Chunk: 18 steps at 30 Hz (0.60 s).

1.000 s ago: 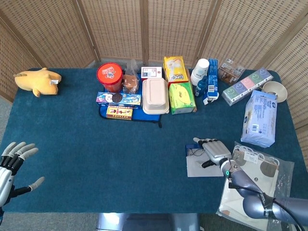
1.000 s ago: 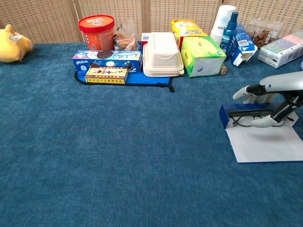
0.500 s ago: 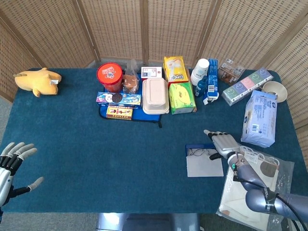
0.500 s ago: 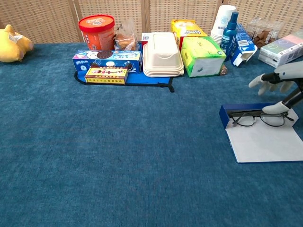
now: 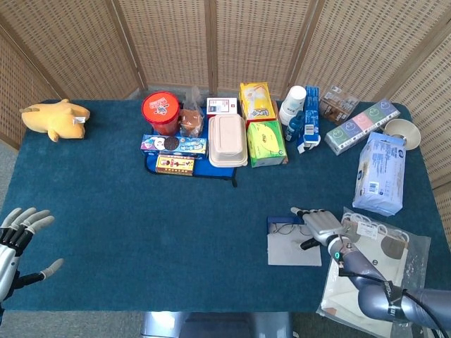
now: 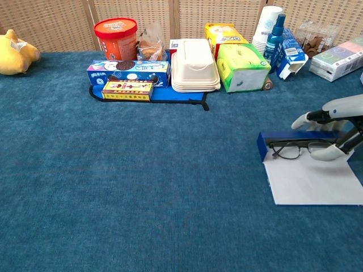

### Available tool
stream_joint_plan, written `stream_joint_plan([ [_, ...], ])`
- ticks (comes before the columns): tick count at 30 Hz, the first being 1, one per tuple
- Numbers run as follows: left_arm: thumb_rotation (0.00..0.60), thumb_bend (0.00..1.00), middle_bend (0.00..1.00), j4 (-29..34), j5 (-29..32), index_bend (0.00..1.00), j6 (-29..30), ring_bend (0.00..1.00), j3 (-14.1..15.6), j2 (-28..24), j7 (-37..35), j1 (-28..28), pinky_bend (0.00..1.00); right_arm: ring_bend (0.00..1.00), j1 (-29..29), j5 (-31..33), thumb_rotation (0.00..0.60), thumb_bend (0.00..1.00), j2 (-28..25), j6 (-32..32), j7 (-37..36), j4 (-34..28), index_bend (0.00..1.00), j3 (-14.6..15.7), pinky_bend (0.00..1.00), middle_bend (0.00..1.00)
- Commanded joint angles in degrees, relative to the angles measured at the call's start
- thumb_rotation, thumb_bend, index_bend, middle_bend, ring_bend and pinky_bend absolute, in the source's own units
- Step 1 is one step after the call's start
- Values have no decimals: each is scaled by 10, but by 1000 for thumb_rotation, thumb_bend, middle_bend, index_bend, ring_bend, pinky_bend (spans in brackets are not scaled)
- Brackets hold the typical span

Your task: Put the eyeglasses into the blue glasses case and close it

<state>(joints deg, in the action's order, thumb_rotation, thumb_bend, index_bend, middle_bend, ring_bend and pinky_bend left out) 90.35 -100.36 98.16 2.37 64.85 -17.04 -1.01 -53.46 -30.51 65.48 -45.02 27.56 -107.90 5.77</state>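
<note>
Eyeglasses point(image 5: 285, 228) lie in the open blue glasses case point(image 5: 290, 241) on the desk point(image 5: 141, 211) in the head view — right hand point(image 5: 317, 225) holds the case's back edge, dragging it nearer, fingers spread. Left hand point(image 5: 20, 239) hangs released at the desk's near edge. Chest view: right hand point(image 6: 332, 127) touches the eyeglasses point(image 6: 298, 149), thumb at one lens.

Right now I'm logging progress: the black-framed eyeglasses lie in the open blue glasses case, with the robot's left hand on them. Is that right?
One thing is wrong: it is the right hand at the black-framed eyeglasses, not the left. The chest view shows it reaching over them in the open blue glasses case; the left hand hangs at the table's near edge.
</note>
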Motion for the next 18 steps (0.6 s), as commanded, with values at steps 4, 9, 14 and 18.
stream_joint_plan([
  [4, 600, 131, 177, -2, 2, 184, 0, 99, 1, 0, -2, 1, 0, 181, -1, -11, 324, 338, 1, -10, 4, -23, 57, 6, 191, 194],
  [9, 600, 131, 177, -2, 3, 184, 1, 97, 1, 0, -2, 2, 0, 188, 1, -19, 301, 333, 1, -17, 6, -32, 55, 12, 193, 194],
  [14, 600, 130, 177, -3, 2, 182, 0, 96, 1, 1, 2, 2, 0, 188, 9, -26, 276, 330, 0, -32, 7, -47, 54, 22, 195, 194],
  [18, 600, 131, 177, -2, 5, 180, 1, 95, 1, 0, 2, 3, 0, 188, 20, -44, 265, 330, -2, -40, 7, -62, 52, 30, 196, 194],
])
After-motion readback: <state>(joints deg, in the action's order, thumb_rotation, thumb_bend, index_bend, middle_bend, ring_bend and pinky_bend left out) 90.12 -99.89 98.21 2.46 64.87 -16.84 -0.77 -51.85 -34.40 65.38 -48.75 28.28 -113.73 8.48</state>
